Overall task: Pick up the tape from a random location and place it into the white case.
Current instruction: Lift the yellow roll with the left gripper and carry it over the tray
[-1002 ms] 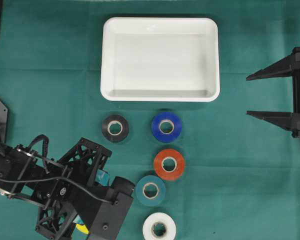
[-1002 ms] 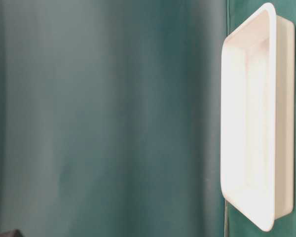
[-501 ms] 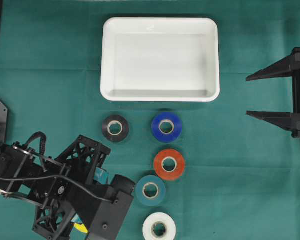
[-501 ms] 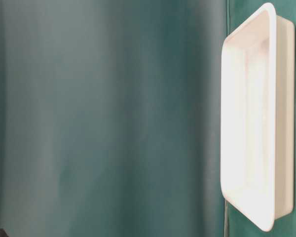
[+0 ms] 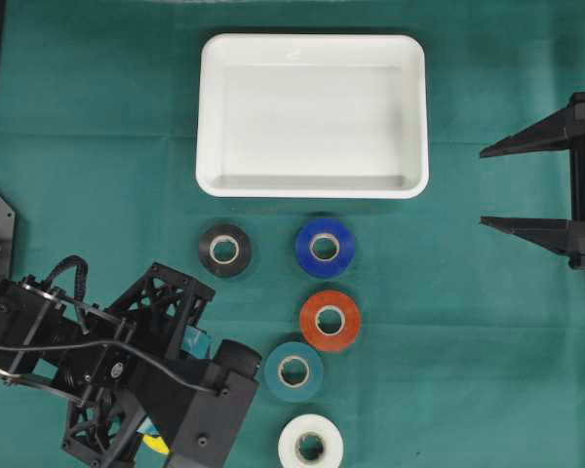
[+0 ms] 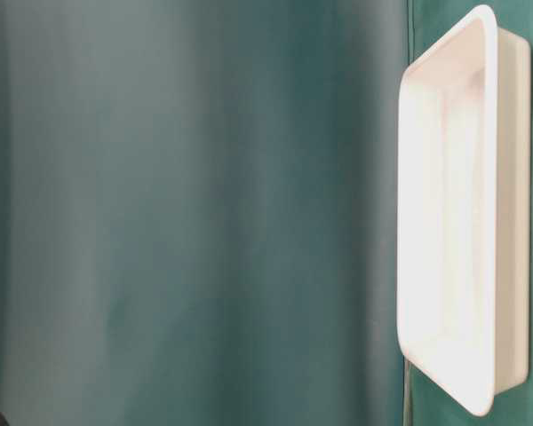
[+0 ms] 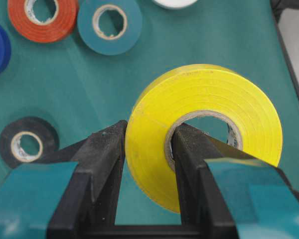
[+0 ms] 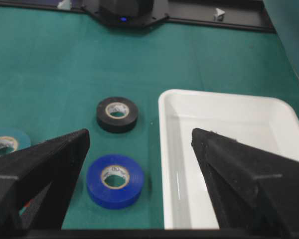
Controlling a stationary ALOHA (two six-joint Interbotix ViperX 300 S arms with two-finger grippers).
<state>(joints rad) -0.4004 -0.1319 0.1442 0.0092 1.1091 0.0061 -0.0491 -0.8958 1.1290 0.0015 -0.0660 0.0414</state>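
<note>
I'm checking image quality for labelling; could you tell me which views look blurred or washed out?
Table-level view: the white case is overexposed and soft, the cloth a blur. Left wrist view: the yellow tape is sharp, the near fingers slightly soft. Overhead view: evenly lit and crisp.

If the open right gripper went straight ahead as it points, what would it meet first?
Probably the shallow white plastic case: its near corner lies between the right gripper fingers. The blue tape roll sits lower left; height is unclear.

My left arm (image 5: 127, 375) was matte black, built of open lattice brackets, with black cables looped over its top. My jaws carried teal tape on black, ribbed pads (image 7: 107, 149). My right gripper (image 5: 536, 185) bore two long black tapering fingers (image 5: 526, 139).
</note>
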